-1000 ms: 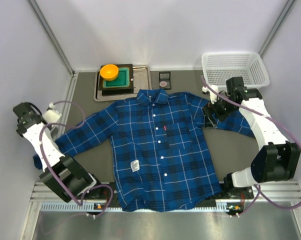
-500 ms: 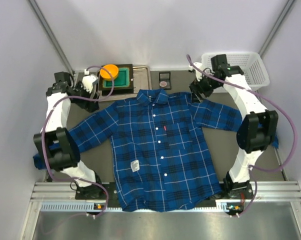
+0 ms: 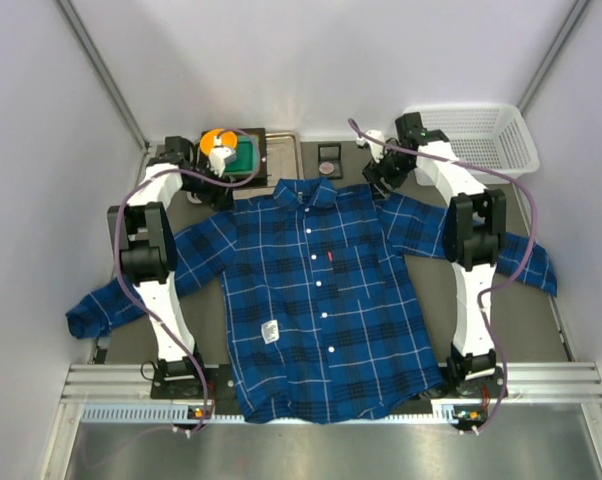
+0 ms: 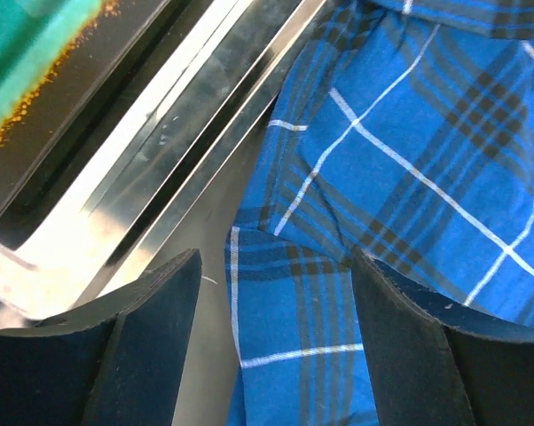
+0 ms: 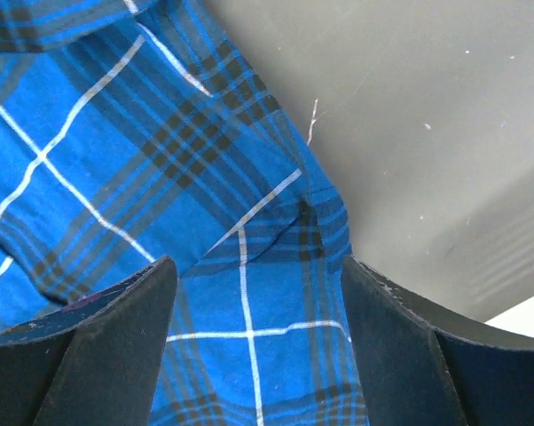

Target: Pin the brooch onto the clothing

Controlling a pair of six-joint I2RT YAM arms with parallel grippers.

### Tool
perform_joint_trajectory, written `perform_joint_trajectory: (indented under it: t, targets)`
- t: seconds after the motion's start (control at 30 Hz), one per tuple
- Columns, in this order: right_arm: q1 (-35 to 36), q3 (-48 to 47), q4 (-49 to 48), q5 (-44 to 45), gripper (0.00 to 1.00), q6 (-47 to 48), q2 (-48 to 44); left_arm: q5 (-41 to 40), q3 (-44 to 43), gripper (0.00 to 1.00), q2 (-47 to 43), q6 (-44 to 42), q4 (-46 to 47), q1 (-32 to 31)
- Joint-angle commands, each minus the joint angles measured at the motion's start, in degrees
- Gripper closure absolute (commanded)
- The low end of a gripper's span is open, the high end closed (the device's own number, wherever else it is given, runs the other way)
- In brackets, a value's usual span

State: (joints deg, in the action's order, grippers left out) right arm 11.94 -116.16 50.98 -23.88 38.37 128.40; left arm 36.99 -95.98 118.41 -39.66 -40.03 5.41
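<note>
Tabletop (image 3: 431, 330): dark grey, walled in by pale panels on three sides.
Shirt (image 3: 316, 290): blue plaid with thin white lines, spread front-up across the middle of the tabletop. The collar points to the far edge and the hem reaches the near edge. One sleeve runs toward the left edge, the other toward the right edge.
Basket (image 3: 481, 135): white plastic mesh, in the far right corner.
Tray (image 3: 281, 150): shiny metal, at the far edge left of centre, its near rim just beside the shirt's shoulder.
Green block (image 3: 243, 155): sits on a dark slab in the tray. The left wrist view shows orange-brown specks along its edge.
Orange dish (image 3: 218, 140): round, resting on the far left corner of the green block.
Left gripper (image 4: 274, 266): over the shirt's shoulder edge next to the tray rim. Its fingers (image 4: 152, 328) are spread wide with cloth lying loose between them, nothing grasped.
Right gripper (image 5: 258, 266): over the shirt's other shoulder edge, where cloth meets bare tabletop. Its jaws are likewise apart and clamp nothing.
Case (image 3: 329, 153): small, dark and square, at the far edge between the tray and the basket.
Brooch (image 3: 327, 168): small dull round disc in the near half of the open case, just beyond the collar and not on the shirt.
Tag (image 3: 269, 331): white, on the shirt's lower front, with markings too small to read.
Red mark (image 3: 330, 258): tiny, on the chest pocket, not readable.
</note>
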Motion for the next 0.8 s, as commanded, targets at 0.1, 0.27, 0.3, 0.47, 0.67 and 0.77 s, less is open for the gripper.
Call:
perform_joint_trajectory:
  t: [0.1,0.27,0.3,0.47,0.67,0.77]
  targets:
    - [1.1,-6.0,-4.7,0.7,0.25,1.4,3.9,-3.6,-4.2,0.31,4.5,-0.8,3.9,-2.0]
    - [1.6,-8.6,-5.1,1.7,0.27,1.5,6.8,-6.0,-6.5,0.38,7.3,-1.7,2.2,-3.5]
    - [1.8,-8.9,-5.3,1.9,0.3,1.5,7.6,-5.9,-6.6,0.39,7.4,-1.6,2.2,-3.5]
    - [2.6,-9.7,-5.5,2.8,0.45,1.9,9.0,-6.4,-6.9,0.47,8.4,-1.9,2.2,-3.9]
    - [3.0,-9.6,-6.0,4.4,0.71,2.0,9.5,-6.8,-7.9,0.71,9.2,-3.1,0.6,-4.3]
    - [2.9,-9.8,-6.2,5.2,0.94,1.7,9.6,-8.6,-8.6,0.9,9.4,-3.0,0.5,-4.3]
